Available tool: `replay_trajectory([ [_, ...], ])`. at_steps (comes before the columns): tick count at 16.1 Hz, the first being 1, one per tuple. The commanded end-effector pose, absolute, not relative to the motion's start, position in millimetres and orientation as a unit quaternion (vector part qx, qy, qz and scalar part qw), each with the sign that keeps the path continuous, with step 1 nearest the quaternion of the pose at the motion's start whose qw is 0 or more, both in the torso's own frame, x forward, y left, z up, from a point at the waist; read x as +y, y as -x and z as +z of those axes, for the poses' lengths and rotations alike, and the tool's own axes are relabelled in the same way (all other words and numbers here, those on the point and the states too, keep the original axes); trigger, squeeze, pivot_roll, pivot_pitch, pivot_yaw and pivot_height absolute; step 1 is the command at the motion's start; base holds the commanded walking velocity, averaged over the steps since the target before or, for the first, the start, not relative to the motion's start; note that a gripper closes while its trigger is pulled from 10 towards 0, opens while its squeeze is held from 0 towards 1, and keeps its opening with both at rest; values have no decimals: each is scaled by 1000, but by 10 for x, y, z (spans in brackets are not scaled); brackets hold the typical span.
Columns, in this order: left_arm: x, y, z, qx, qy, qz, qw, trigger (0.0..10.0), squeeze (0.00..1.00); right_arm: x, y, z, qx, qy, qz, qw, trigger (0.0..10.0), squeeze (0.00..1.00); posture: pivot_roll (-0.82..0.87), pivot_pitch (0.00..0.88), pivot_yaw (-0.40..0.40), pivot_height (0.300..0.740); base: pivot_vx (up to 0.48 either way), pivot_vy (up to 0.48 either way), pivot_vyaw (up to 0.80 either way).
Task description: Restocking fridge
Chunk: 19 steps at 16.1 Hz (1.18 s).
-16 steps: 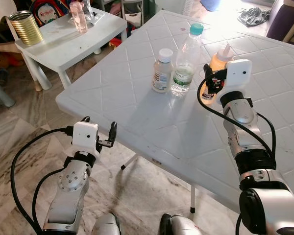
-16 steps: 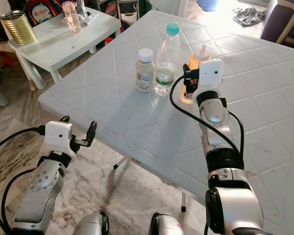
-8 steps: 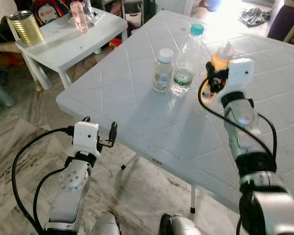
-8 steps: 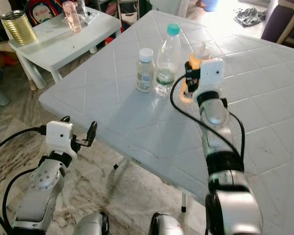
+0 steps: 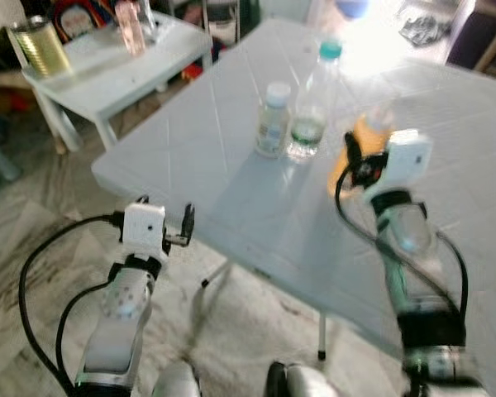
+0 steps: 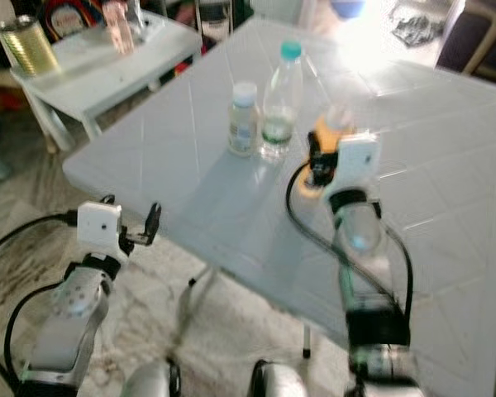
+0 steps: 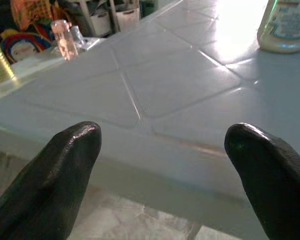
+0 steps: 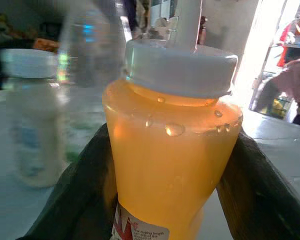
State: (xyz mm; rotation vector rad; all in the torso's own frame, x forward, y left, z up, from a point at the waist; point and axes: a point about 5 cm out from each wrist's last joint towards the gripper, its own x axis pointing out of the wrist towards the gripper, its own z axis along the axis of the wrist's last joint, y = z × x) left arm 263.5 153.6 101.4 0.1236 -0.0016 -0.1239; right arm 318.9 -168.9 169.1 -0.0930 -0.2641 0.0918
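Over white table | right claw clenched around orange sauce bottle | left claw released

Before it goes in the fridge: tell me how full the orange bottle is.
Nearly full. In the right wrist view, orange liquid in the orange bottle reaches almost to its white cap, droplets just under it. The right gripper jaws clamp its sides.
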Motion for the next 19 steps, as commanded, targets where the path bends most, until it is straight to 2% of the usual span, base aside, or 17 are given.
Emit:
replay_trajectory([
  [1,1534,-2605,955,11,-62,-59,996,10000,0,-1618,-3088,1570,-98,38,55,993,10000,0,145,112,-35,740,0,0,0],
  [5,1487,-2619,920,16,-60,-67,996,10000,0,-1533,-2898,1479,-65,23,60,996,10000,0,127,104,-30,740,0,0,0],
  [14,1570,-2699,926,17,-68,-18,997,10000,0,-1490,-2881,1611,-101,-7,59,993,10000,0,127,92,-34,740,0,0,0],
  [15,1557,-2703,921,17,-68,-17,997,10000,0,-1476,-2872,1619,-107,-9,66,992,275,0,125,93,-33,740,0,0,0],
  [16,1548,-2704,919,17,-68,-18,997,10000,0,-1475,-2869,1618,-106,-8,67,992,6627,0,122,93,-31,740,0,0,0],
  [17,1545,-2704,919,16,-68,-19,997,10000,0,-1478,-2874,1608,-100,-5,64,993,10000,0,121,93,-31,740,0,0,0],
  [19,1555,-2721,916,17,-67,-14,997,10000,0,-1490,-2874,1601,-101,4,63,993,10000,0,117,90,-29,740,0,0,0],
])
